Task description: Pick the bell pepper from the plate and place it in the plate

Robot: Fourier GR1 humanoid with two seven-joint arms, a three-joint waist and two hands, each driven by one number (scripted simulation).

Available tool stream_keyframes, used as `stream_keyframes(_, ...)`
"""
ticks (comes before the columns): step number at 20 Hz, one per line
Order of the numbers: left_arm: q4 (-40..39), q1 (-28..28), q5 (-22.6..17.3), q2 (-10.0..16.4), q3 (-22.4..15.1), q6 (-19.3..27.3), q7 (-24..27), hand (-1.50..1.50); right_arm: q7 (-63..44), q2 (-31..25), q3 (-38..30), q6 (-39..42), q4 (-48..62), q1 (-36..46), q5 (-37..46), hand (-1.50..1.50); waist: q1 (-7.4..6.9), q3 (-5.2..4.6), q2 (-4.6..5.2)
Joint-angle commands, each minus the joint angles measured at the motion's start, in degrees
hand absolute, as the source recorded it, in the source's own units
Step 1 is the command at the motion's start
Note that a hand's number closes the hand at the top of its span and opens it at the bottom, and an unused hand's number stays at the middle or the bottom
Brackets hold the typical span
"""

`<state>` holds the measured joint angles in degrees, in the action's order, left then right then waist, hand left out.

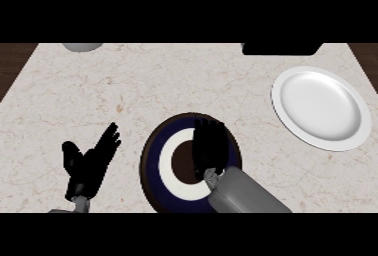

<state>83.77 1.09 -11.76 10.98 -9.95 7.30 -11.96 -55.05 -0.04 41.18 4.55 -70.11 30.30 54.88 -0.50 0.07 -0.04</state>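
A dark blue plate point(157, 155) with a white ring and a dark centre lies near the counter's front edge. My right hand point(210, 146) hovers over its centre and right half with the fingers stretched forward, hiding what lies beneath. No bell pepper shows anywhere in the view. A white plate point(320, 108) sits bare at the right, further back. My left hand point(87, 162) rests open at the lower left, fingers up, left of the blue plate and touching nothing.
A grey rounded object point(81, 46) sits at the back left edge of the counter. A black object point(281, 48) stands at the back right, just behind the white plate. Light marble counter point(148, 85) spreads between them.
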Motion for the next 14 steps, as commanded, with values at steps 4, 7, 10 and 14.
stream_keyframes(4, -2.7, 2.3, 1.9, -2.2, 0.0, -0.5, 3.0, 0.0, 4.7, 0.0, -0.8, 3.9, 2.6, 1.2, 4.1, 1.5, 0.18, -0.08, 0.04)
stream_keyframes(7, 2.7, 0.5, -0.6, 1.7, 3.1, -2.7, -2.8, 0.0, 8.6, -1.3, -0.5, -2.4, 6.8, -2.1, 6.6, 1.5, 0.13, -0.05, 0.04)
stream_keyframes(10, -3.3, -2.0, 2.3, -2.0, 1.9, -1.2, -0.2, 0.0, 1.8, 0.0, 2.7, 3.2, -1.6, -0.4, 7.7, 1.5, 0.35, -0.08, 0.0)
stream_keyframes(14, 0.3, 2.2, 1.9, -1.6, 1.5, -0.6, -0.7, 0.0, 9.2, -3.6, 1.4, -7.4, -6.8, -0.2, 12.2, 1.5, 0.69, -0.03, -0.28)
